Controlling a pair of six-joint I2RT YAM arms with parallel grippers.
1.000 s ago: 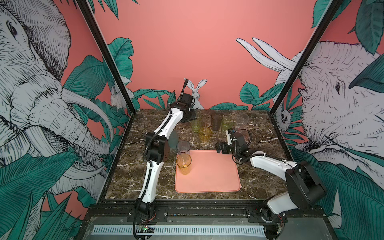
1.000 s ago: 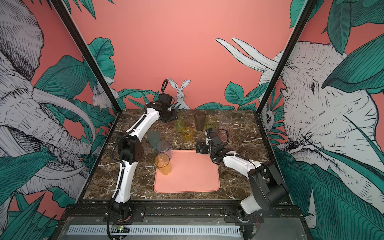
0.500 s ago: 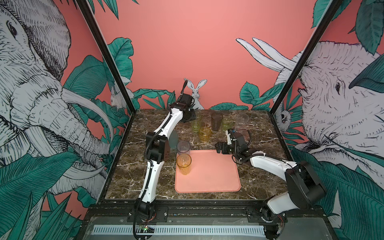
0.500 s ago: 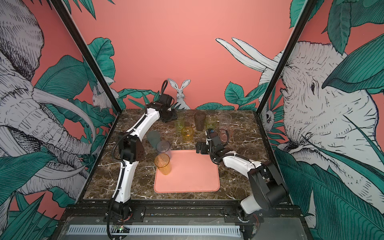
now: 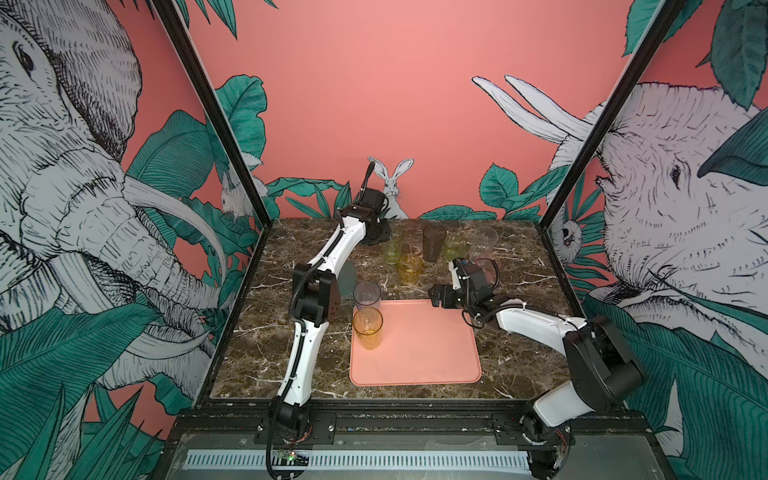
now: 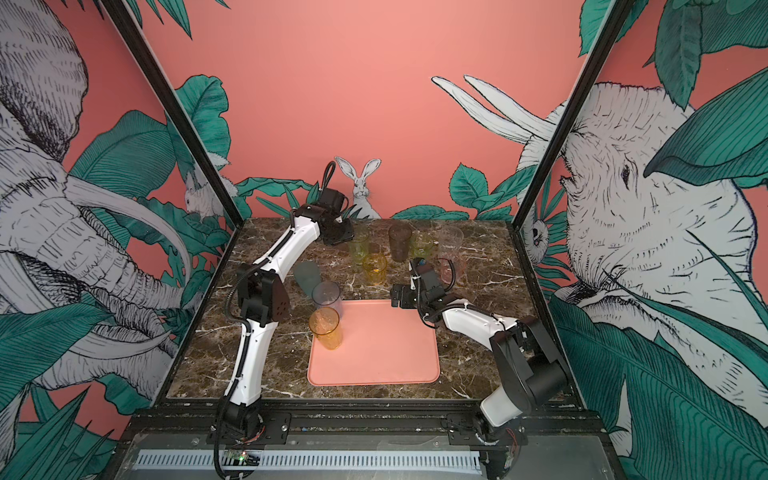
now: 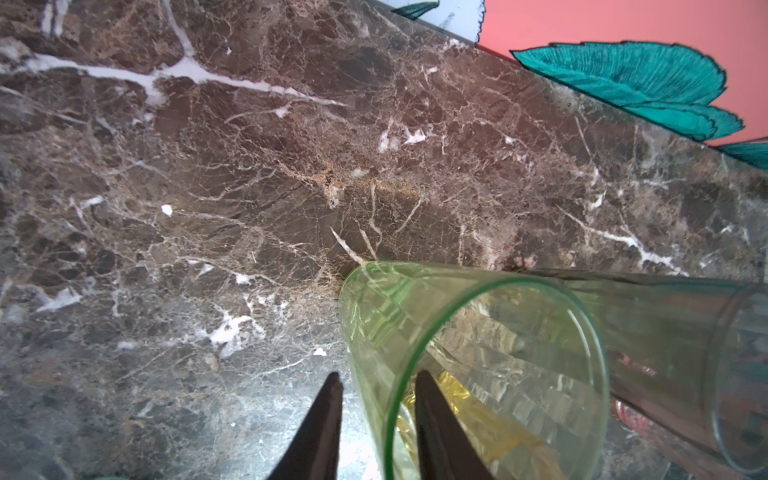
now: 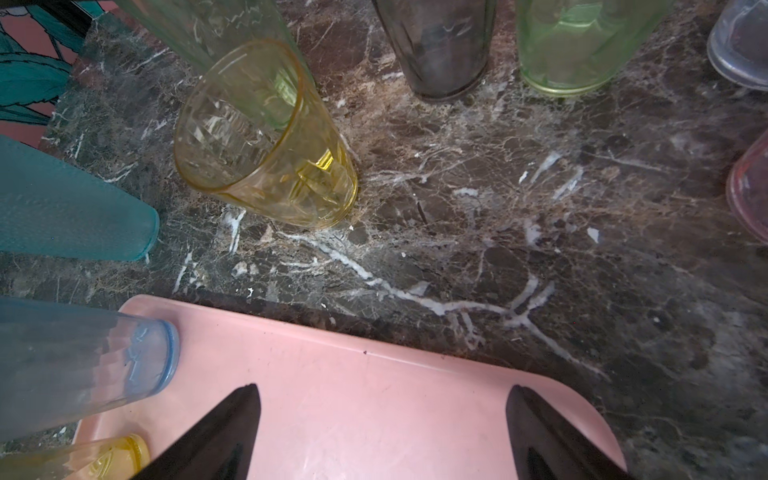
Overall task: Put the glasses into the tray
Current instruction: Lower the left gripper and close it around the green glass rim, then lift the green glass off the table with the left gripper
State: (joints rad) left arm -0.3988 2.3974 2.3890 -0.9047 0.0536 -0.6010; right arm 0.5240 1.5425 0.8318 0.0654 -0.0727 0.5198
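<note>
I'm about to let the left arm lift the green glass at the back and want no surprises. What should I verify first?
1. The left gripper straddles the green glass wall, one finger inside, one outside: ok.
2. Its fingers clamped firmly on that wall: not yet; they are still closing.
3. Clearance from the smoky glass beside it: cannot tell; they look very close.
4. The right gripper open, empty, above the tray at its far edge: ok.
5. Bare room in the tray: ok; only the amber glass and clear glass stand at its far left corner.
</note>
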